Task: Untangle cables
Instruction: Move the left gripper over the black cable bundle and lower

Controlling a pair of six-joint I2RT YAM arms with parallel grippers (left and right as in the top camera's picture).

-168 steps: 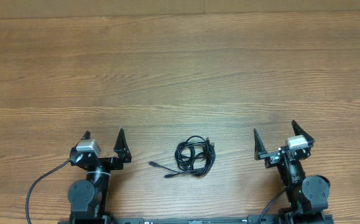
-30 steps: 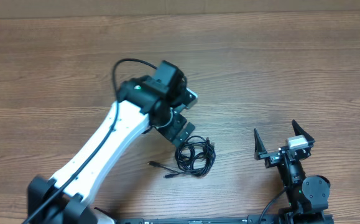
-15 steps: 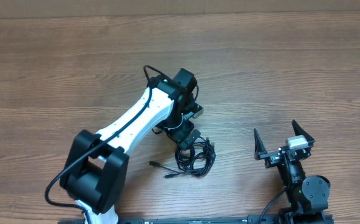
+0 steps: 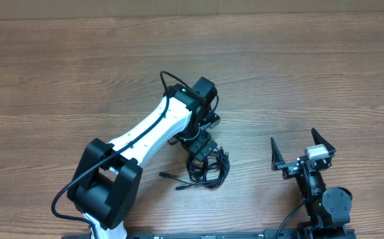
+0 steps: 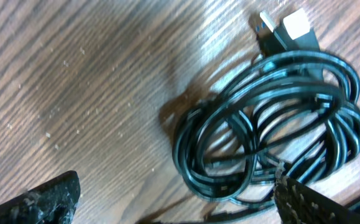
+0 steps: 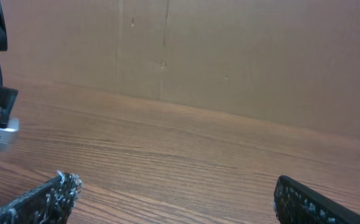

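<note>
The cables (image 4: 208, 167) lie as a small black coiled bundle on the wooden table near the front middle, with two loose plug ends (image 4: 168, 177) trailing left. In the left wrist view the cables (image 5: 273, 124) fill the right half, a white-tipped plug (image 5: 290, 28) at the top. My left gripper (image 4: 201, 147) hangs just above the bundle's upper left, open, its fingertips (image 5: 49, 199) wide apart with the coil's lower edge between them; I cannot tell whether it touches. My right gripper (image 4: 298, 151) stands open at the front right, nothing between its fingers (image 6: 43, 202).
The white left arm (image 4: 145, 133) stretches diagonally from the front left over the table (image 4: 298, 73). A cardboard wall (image 6: 229, 56) closes the far edge. The right arm's base (image 4: 324, 199) sits at the front right.
The left arm has swung from its rest pose at the front left out over the bundle, and in the last half second shifted slightly right and lower. The right arm has not moved.
</note>
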